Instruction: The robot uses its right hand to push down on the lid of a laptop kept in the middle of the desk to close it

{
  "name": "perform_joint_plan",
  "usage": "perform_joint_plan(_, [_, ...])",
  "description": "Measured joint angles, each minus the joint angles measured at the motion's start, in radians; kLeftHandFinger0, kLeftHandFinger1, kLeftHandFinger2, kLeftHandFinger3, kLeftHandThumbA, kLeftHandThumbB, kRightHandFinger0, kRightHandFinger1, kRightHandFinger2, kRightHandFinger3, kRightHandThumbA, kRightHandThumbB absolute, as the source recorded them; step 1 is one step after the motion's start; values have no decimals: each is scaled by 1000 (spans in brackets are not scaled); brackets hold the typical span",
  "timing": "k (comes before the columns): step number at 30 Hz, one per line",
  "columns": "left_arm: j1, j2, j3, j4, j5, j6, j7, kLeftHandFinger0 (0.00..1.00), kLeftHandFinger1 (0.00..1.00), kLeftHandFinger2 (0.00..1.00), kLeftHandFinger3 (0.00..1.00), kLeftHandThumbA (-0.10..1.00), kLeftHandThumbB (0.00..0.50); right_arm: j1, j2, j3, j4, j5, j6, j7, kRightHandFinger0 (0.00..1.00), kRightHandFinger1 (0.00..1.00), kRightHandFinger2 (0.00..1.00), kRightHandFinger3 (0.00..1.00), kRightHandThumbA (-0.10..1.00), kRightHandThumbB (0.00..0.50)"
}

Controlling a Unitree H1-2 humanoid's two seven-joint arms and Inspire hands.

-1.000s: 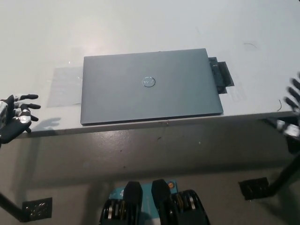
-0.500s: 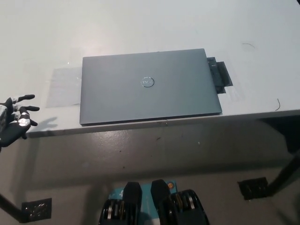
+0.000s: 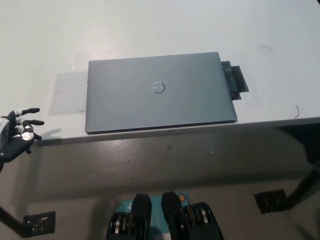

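Note:
A grey laptop (image 3: 159, 93) lies flat on the white desk (image 3: 150, 30) with its lid fully down, a round logo at the lid's middle. Its near edge runs close to the desk's front edge. My left hand (image 3: 16, 135) rests at the far left, just off the desk's front edge, fingers spread and holding nothing. My right hand is out of the picture.
A black strip (image 3: 236, 80) lies on the desk against the laptop's right side. A clear taped patch (image 3: 68, 92) sits to the laptop's left. Below the desk edge are the floor and black desk feet (image 3: 272, 199).
My right hand, seen at the right edge a second ago, has left the picture. My left hand has sunk slightly. The laptop has not moved.

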Motion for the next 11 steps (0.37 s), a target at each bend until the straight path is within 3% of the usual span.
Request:
perform_joint_plan(5, [13,-9,2,0,0,-2,0,327,492,637,762,75,3,-1,-2,-1,1,-12,0,15,1000,1000,970,1000,1000,165])
perform_joint_plan(11, [15,-19,5,0,0,-3,0,307,475,617,744,70,2,-2,-4,-6,1,-20,0,28,1000,1000,976,1000,1000,197])
